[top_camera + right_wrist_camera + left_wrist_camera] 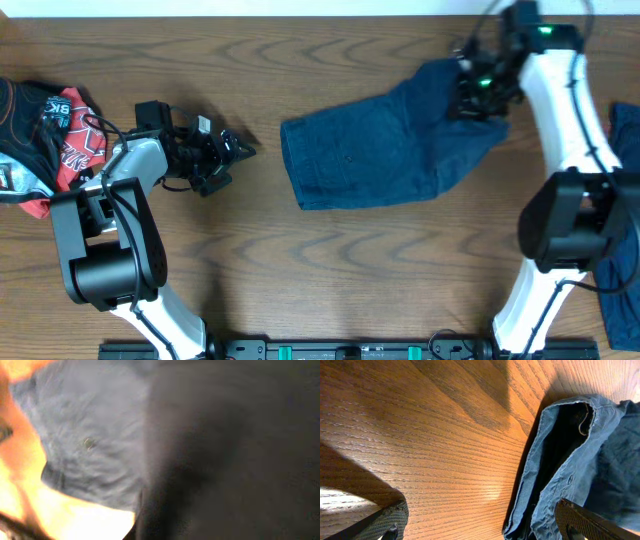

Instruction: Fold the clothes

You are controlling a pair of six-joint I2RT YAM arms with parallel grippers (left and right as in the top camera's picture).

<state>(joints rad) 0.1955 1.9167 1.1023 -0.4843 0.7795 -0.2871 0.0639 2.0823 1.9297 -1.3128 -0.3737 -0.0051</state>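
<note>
Because folding needs an anchor, my right gripper (478,88) pinches the blue denim garment (380,150) near the table's (300,270) far edge; my left gripper (236,158) hovers open near its other end.

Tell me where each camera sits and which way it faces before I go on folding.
Overhead: fixed above the table, looking straight down; both arms show, open left hand, right hand gripping the blue garment.
Left wrist: low over the table, facing the garment's open edge; its own fingers frame the bottom corners.
Right wrist: pressed close against blurred blue cloth; own fingers not discernible.
Shared: overhead and left wrist both show the garment's hem facing the left hand.
</note>
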